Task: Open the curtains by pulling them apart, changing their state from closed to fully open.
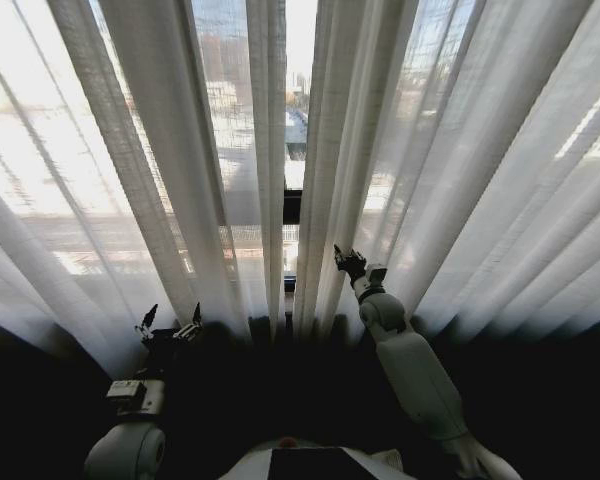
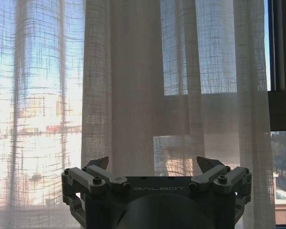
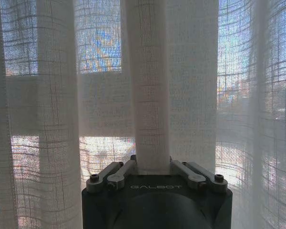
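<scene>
Arms first, nearest to me: my left gripper (image 1: 170, 320) sits low on the left, fingers spread wide and holding nothing, just short of the left curtain panel (image 1: 160, 150). From its wrist camera I see the same gripper (image 2: 155, 169) released, both fingertips clear of the pleats ahead. My right gripper (image 1: 348, 262) is raised higher, just right of centre, pushed into the inner edge of the right curtain panel (image 1: 460, 160). On the right wrist camera the gripper (image 3: 152, 164) has its fingers clenched on a vertical pleat (image 3: 151, 95) of that sheer fabric, which rises straight up from between them. Beyond, the two panels hang almost closed, leaving a narrow gap (image 1: 293, 130) at the middle. Through it I make out the dark window frame (image 1: 292, 205) and buildings outside.
</scene>
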Tool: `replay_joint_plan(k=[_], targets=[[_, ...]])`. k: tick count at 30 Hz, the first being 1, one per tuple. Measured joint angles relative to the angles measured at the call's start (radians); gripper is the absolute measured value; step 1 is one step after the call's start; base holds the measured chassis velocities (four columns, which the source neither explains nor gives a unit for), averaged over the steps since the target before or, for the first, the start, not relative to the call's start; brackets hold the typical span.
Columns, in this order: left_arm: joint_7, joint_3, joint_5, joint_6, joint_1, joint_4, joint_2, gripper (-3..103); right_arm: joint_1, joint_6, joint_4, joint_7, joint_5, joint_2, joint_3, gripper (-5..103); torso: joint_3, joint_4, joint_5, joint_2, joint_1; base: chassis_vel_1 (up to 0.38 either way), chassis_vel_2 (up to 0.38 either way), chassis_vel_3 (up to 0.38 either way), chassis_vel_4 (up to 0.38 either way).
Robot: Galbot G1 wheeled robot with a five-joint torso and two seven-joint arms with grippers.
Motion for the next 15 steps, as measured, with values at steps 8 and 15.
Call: replay_joint_plan(k=[8,15], targets=[[0.000,-0.001,0.000,0.000,-0.001,-0.004,0.002,100,0.000,0.001,0.010,0.006,0.025,-0.008,0.009,1,0.000,0.0000,0.0000,0.000,0.000,0.000,0.000,0.000,0.000],[0.000,0.000,0.001,0.000,0.002,-0.006,0.000,100,-0.009,-0.003,0.026,-0.006,0.034,-0.018,0.019,0,0.000,0.0000,0.0000,0.000,0.000,0.000,0.000,0.000,0.000]])
